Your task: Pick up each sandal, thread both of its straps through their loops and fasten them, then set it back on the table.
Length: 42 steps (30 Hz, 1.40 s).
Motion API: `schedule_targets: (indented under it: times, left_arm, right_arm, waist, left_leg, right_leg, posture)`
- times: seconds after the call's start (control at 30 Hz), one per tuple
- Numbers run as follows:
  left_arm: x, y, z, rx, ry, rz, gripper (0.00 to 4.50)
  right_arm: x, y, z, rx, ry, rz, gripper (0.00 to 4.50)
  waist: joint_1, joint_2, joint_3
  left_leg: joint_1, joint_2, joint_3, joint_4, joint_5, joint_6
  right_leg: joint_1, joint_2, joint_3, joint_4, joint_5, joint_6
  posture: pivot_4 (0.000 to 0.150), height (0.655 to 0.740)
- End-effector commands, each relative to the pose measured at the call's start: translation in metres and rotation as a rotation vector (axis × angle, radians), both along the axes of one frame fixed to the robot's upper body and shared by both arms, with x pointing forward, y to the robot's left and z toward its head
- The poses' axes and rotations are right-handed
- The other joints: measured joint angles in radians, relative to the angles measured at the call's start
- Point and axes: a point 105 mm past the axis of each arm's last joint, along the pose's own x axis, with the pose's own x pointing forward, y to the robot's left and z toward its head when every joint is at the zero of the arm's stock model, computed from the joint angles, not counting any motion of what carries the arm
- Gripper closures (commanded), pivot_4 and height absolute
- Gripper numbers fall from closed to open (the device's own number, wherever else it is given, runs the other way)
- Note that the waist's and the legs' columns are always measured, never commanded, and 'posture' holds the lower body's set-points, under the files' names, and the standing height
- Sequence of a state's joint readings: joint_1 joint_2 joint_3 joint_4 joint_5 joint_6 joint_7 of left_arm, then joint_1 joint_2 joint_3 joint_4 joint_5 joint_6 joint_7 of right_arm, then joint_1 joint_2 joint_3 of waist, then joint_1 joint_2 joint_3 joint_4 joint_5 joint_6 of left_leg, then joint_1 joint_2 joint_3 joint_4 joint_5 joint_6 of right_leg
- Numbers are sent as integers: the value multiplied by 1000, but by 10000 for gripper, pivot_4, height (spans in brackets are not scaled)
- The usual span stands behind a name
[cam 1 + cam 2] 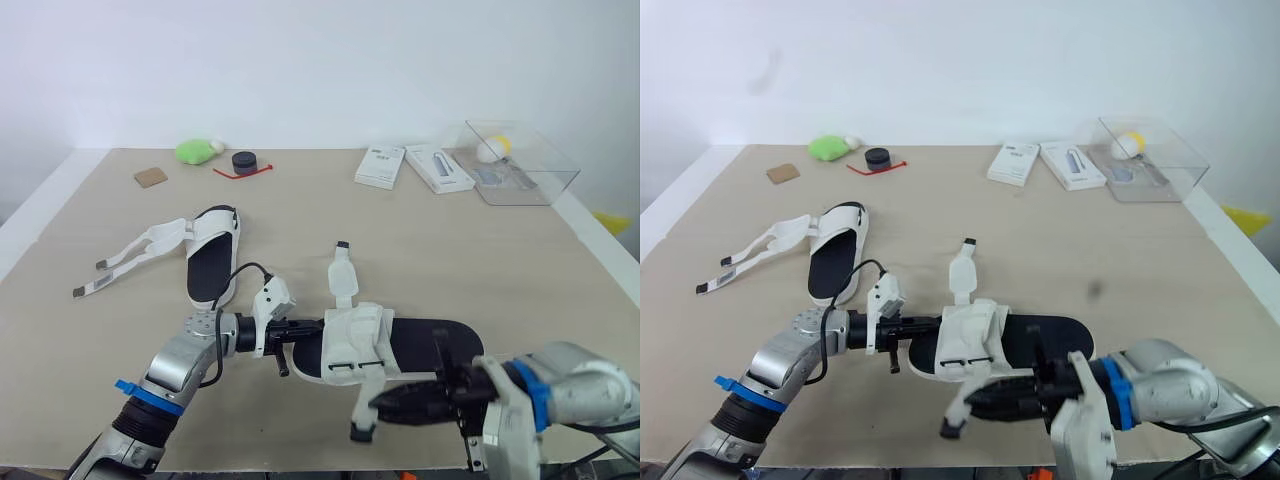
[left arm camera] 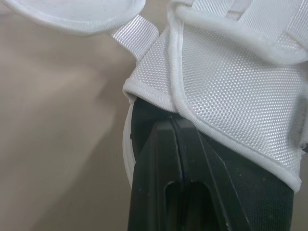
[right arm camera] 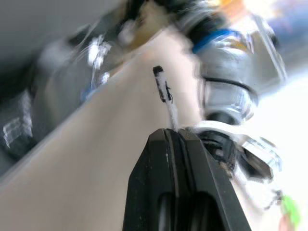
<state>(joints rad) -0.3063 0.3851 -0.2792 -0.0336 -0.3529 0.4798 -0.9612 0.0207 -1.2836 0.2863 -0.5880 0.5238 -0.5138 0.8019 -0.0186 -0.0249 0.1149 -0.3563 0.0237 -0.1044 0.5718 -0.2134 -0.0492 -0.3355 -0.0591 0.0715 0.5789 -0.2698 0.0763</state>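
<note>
A white sandal [image 1: 410, 345] with a black insole lies near the front edge of the table [image 1: 500, 260]. The left gripper [image 1: 298, 328] is clamped tight on 1 end of it. The right gripper [image 1: 385, 405] pinches its loose strap [image 3: 169, 108]. A 2nd sandal [image 1: 212, 255] lies farther left, with its straps undone.

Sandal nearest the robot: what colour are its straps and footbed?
Sandal: white straps, black footbed; clearest in the left eye view.

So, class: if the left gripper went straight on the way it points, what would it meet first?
The near sandal, almost certainly: the tips of the left gripper sit right at its rim, under the white upper.
</note>
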Motion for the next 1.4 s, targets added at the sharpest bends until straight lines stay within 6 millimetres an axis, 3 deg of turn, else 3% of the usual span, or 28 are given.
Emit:
schedule_targets:
  times: [0.03, 0.2, 0.37, 0.67, 1.4]
  left_arm:
    - [-3, 6, -20, 65, 62, 14, 45000]
    - [-4, 6, -21, 63, 63, 15, 45000]
    - [-4, 6, -21, 64, 62, 14, 45000]
    - [-5, 5, -20, 64, 61, 8, 45000]
    - [-7, 4, -20, 58, 64, 12, 45000]
  right_arm:
    - [23, 5, 26, 123, 255, -153, 44772]
    - [60, 5, 38, 217, 515, -334, 44772]
    - [96, -4, 35, 238, 629, -514, 44772]
    - [124, -14, 25, 223, 702, -673, 44772]
    - [131, -20, 1, 150, 745, -763, 44772]
  waist:
    - [0, -1, 1]
    - [0, 0, 3]
    - [1, 2, 1]
    - [0, 2, 0]
    - [-1, 3, 1]
  left_leg:
    - [0, 1, 0, 0, 0, 0]
    - [-1, 1, 2, 1, 0, 0]
    - [-2, 1, 2, 1, 0, 0]
    - [-2, 1, 1, 0, 0, 1]
    - [-2, 1, 1, 0, 0, 1]
  right_leg:
    - [0, 0, 0, 0, 0, 0]
    - [-3, -1, 0, -2, -3, -2]
    - [-4, 1, -1, 0, -2, -2]
    - [-4, 2, -1, 0, -2, -1]
    - [-5, 3, -1, 0, -2, 0]
  posture:
    - [1500, 7400]
    - [1500, 7400]
    - [1500, 7400]
    - [1500, 7400]
    - [1500, 7400]
